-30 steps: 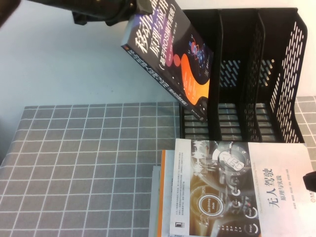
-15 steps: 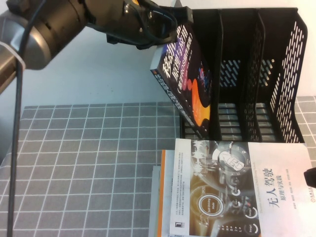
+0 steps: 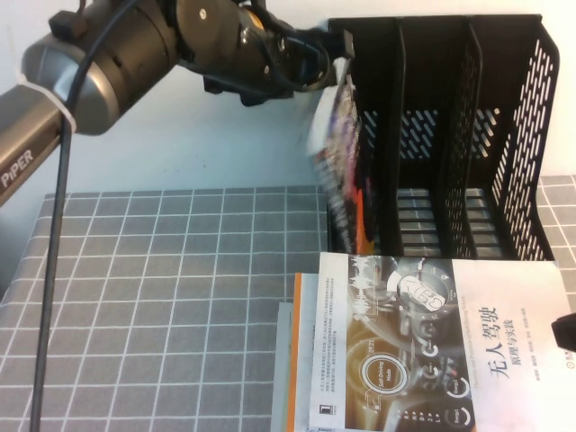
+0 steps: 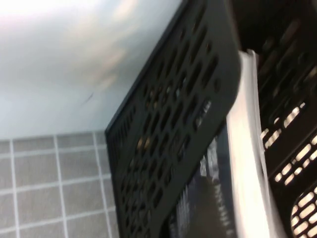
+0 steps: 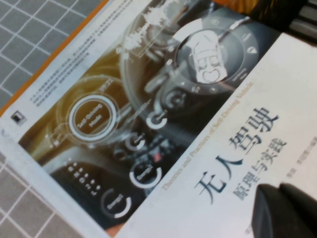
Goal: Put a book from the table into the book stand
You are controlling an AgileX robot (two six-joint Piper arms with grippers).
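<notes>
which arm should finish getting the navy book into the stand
Left. The left gripper is letting go of the book at the stand's leftmost slot. The right gripper sits well above the white book.

The table [image 3: 162, 297] has a grey cloth with white squares on it. At its far right corner stands the black book stand [image 3: 468, 135], right on the cloth. In front of it, by the near right corner, lies a stack of books [image 3: 432, 346] (the top one is white and grey with round dials). The left side of the cloth is bare.

The left gripper [image 3: 315, 58] is up above the far edge, by the book stand. The right gripper [image 3: 565, 331] is at the right edge, over the stack.
</notes>
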